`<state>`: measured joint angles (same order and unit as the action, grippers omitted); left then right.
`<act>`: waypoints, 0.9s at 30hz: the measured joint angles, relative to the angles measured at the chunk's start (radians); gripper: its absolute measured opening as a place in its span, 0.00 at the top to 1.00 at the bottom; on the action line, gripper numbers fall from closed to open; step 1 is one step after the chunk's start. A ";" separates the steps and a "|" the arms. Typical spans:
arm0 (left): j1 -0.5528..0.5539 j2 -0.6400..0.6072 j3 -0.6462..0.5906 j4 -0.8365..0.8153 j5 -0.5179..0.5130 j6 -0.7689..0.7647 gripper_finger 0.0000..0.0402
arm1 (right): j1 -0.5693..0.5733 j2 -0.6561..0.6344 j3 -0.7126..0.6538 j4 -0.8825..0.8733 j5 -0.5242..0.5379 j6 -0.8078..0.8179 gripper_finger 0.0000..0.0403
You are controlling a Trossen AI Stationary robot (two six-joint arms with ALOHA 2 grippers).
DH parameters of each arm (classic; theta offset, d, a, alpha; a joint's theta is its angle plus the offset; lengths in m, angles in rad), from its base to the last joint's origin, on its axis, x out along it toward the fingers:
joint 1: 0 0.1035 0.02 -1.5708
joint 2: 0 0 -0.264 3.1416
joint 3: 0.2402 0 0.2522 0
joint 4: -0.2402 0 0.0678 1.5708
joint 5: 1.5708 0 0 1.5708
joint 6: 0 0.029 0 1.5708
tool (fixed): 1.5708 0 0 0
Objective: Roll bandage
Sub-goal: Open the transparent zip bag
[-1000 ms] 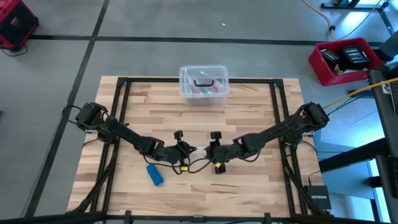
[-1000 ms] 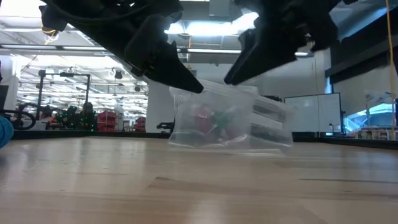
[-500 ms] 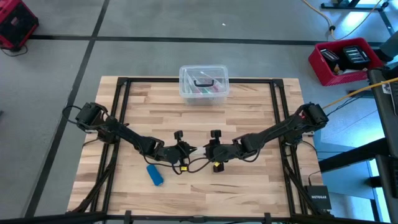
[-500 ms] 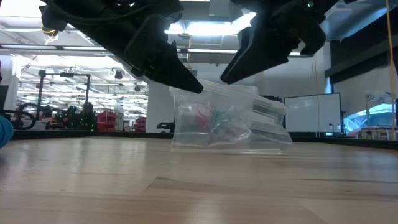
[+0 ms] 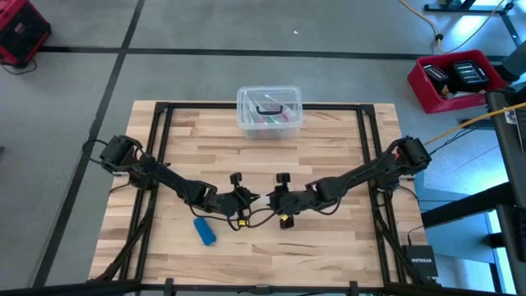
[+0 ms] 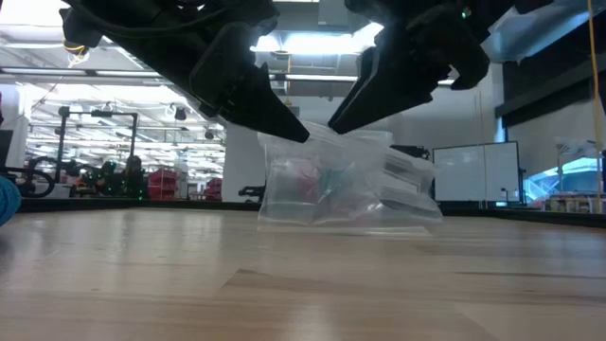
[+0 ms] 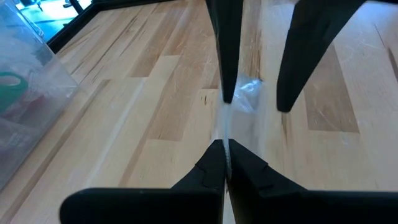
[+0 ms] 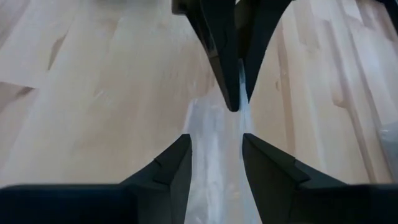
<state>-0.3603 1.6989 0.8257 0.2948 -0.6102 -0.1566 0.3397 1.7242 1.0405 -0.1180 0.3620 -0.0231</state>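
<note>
The bandage is a compact blue roll lying on the wood table near its front left; in the low view the bandage shows at the left edge. No gripper touches it. At the table's middle my left gripper is shut on a small clear plastic bag. Facing it, my right gripper is open, with one finger on either side of the bag. Whether those fingers touch the plastic, I cannot tell. My left gripper pinches the clear bag's thin edge between its two shut fingers, coming at it slanting down from the table's left. The bag reaches away from the fingertips toward my right gripper. Whether its lower part rests on the table does not show.
A clear lidded box with coloured contents stands at the middle of the table's far edge, and in the low view the box shows behind both grippers. A black frame runs along the table's sides. Bare wood lies to the near right.
My right gripper has edged a little toward my left gripper, its fingers still apart. The left gripper and the blue roll have kept still.
</note>
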 joint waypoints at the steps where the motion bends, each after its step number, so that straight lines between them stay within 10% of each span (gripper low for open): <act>1: 0.000 0.000 0.000 0.000 0.000 0.000 1.00 | 0.000 0.006 0.000 -0.001 0.001 -0.001 0.64; 13: -0.002 0.000 0.000 0.001 0.000 0.000 1.00 | 0.000 0.046 -0.001 -0.089 0.023 -0.007 0.66; 20: -0.002 -0.003 0.000 0.004 0.002 -0.039 1.00 | 0.000 0.045 -0.001 -0.086 -0.023 -0.049 0.96; 27: 0.000 -0.097 0.043 -0.116 0.002 -0.068 0.84 | 0.001 0.045 0.008 -0.101 0.004 -0.087 0.98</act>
<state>-0.3603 1.6018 0.8690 0.1785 -0.6086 -0.2248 0.3408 1.7695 1.0482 -0.2193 0.3659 -0.1102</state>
